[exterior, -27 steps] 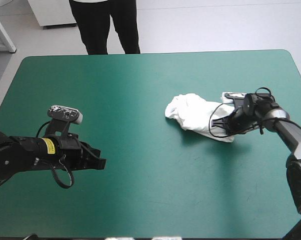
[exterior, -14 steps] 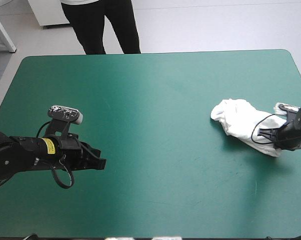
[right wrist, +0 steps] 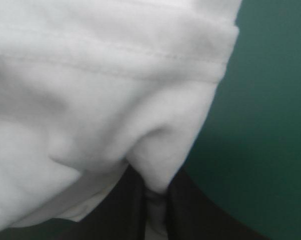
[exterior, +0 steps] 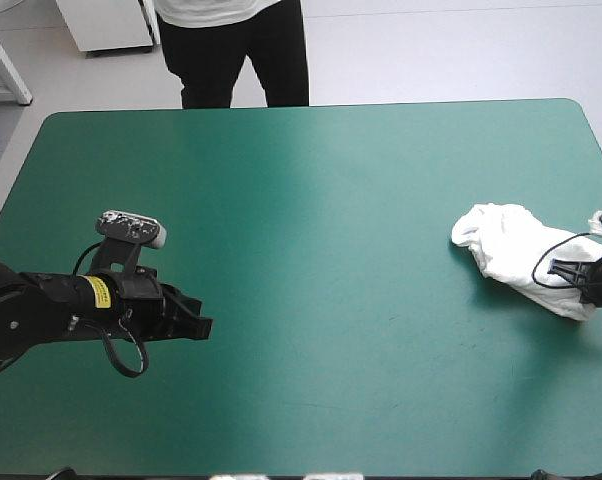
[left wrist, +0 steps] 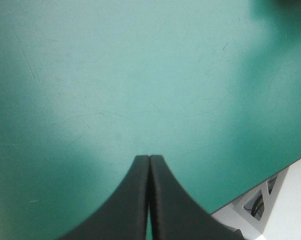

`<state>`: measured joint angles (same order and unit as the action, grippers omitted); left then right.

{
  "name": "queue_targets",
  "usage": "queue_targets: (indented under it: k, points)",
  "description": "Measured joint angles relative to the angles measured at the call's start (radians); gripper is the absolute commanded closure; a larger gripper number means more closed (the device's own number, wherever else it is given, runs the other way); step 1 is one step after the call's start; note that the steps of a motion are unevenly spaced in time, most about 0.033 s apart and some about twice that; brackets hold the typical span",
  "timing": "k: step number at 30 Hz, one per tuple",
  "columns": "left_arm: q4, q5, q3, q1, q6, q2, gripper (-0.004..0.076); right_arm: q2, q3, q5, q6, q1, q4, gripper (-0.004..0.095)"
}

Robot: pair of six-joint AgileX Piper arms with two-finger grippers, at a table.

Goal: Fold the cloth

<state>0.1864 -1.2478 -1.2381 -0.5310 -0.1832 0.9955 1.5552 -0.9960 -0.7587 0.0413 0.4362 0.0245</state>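
Folding looks barely begun: the T-shirt [exterior: 516, 255] is a crumpled heap near the table's [exterior: 311, 200] right edge, pinched by the right gripper [exterior: 569, 270]. The left gripper [exterior: 196, 327], clenched on nothing, hovers near the table's left edge.

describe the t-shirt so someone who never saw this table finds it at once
Start at the teal-green table and go to its right edge. There lies the T-shirt, a crumpled white bundle pinched at one end by the right gripper. Nothing else on the cover is white cloth.
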Motion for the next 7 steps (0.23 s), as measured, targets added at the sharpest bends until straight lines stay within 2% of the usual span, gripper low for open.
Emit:
queue_targets:
  k: [1,4,7]
  points:
    - [0.000,0.000,0.000,0.000,0.000,0.000,0.0734,0.000,0.001,0.000,0.003,0.001,0.001,0.0758]
    - [0.000,0.000,0.000,0.000,0.000,0.000,0.0734,-0.001,0.001,-0.001,0.008,0.001,0.002,0.0496]
    - [0.000,0.000,0.000,0.000,0.000,0.000,0.0734,-0.001,0.001,-0.012,0.008,0.001,0.001,0.0281]
